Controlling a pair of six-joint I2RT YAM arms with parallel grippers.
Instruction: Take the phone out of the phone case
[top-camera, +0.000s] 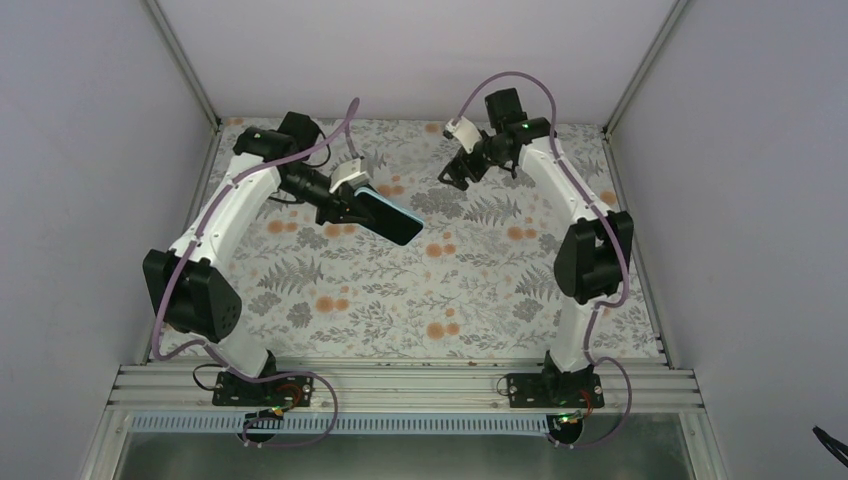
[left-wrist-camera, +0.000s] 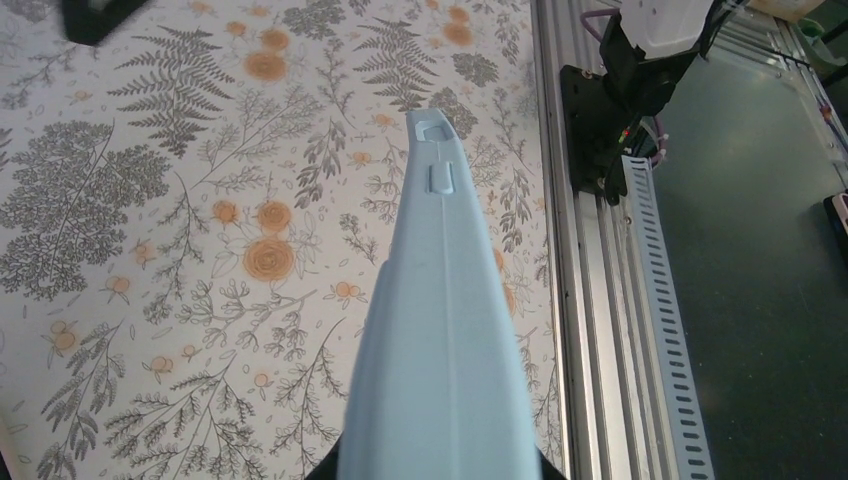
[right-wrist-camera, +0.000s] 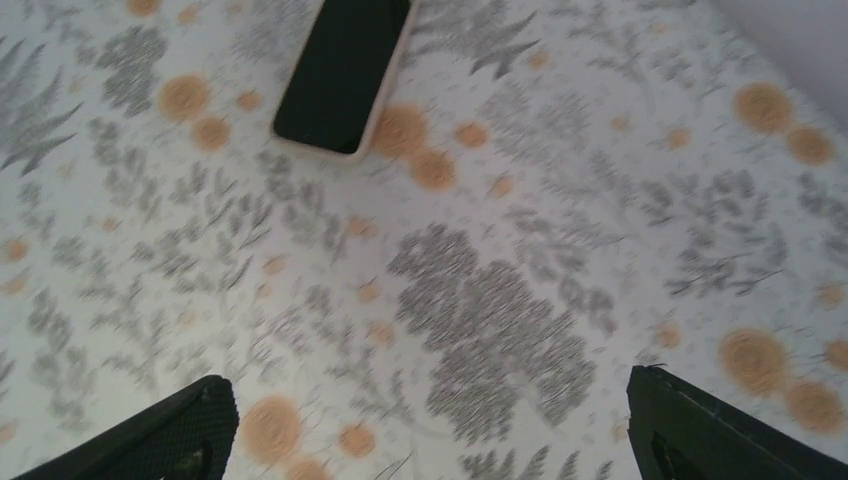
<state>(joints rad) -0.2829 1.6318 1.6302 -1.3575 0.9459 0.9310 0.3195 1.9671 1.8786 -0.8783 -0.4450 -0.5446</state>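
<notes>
The phone (top-camera: 388, 214) sits inside its pale blue phone case (left-wrist-camera: 440, 330), dark screen up and the case rim showing all round it. It is held clear above the patterned table (top-camera: 450, 300), left of the middle and toward the far side. The left pincer (top-camera: 340, 205) is clamped narrow on the far-left end of the phone case. From there the long axis slants toward the near right, so the free end points into the middle of the table.

The right pincer (top-camera: 452, 178) hangs with its jaws spread wide and nothing in them, just to the right of that free end and a little farther back. From its own camera the phone (right-wrist-camera: 345, 70) lies ahead and to the left, apart from the fingers. The right arm is the free one and is probably the one to pull. To do so it would have to come left and nearer, then close across the free end.
</notes>
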